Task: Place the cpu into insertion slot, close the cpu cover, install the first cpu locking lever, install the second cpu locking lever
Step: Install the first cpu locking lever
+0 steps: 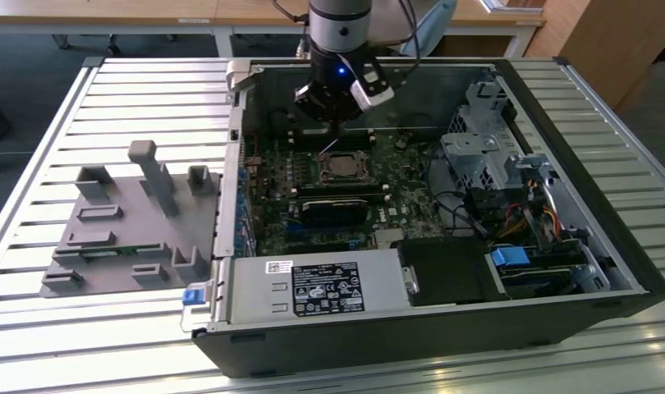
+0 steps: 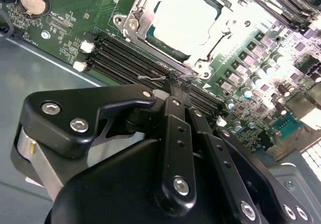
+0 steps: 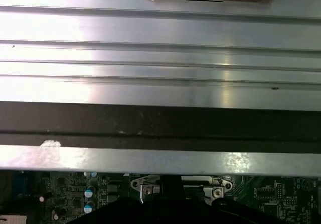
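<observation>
Inside the open computer case, the cpu (image 2: 185, 15) with its silvery top lies in the insertion slot (image 1: 323, 173) on the green board. The cpu cover (image 2: 131, 23) lies flat around it as a metal frame. A thin wire locking lever (image 2: 150, 77) stands up at an angle (image 1: 329, 148) beside the socket. My gripper (image 2: 174, 82) hangs just behind the socket (image 1: 335, 131), shut, its black fingertips touching the lever's hooked end. I cannot tell whether the wire is pinched between them. The first wrist view has the socket's metal edge (image 3: 145, 186) below the case wall.
Black memory slots (image 2: 125, 58) run beside the socket, and a long black block (image 1: 335, 209) sits in front of it. A drive cage (image 1: 486, 156) and cables (image 1: 529, 213) fill the exterior view's right. The power supply (image 1: 316, 287) is in front. A grey fixture (image 1: 125, 222) stands outside at the left.
</observation>
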Motion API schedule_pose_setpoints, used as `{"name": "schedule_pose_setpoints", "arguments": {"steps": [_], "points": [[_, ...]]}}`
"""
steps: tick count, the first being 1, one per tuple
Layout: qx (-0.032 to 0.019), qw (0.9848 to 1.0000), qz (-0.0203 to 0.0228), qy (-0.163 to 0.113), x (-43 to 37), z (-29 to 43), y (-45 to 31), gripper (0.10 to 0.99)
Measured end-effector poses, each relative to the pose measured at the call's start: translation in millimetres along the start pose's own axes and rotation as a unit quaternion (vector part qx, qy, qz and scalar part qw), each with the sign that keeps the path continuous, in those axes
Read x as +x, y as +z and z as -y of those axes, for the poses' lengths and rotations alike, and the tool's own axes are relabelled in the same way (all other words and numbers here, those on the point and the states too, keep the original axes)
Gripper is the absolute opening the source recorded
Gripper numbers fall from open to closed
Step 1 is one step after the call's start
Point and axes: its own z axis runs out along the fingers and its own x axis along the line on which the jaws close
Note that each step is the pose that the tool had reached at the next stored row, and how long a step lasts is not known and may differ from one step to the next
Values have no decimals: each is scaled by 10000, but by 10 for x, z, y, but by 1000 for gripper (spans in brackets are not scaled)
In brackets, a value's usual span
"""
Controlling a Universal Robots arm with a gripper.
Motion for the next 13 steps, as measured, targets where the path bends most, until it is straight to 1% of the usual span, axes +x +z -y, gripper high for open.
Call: {"name": "schedule_pose_setpoints", "arguments": {"steps": [10,13], "points": [[-1,10000,0,0,-51,-6,31,106],[-2,10000,1,0,-89,-16,64,106]]}}
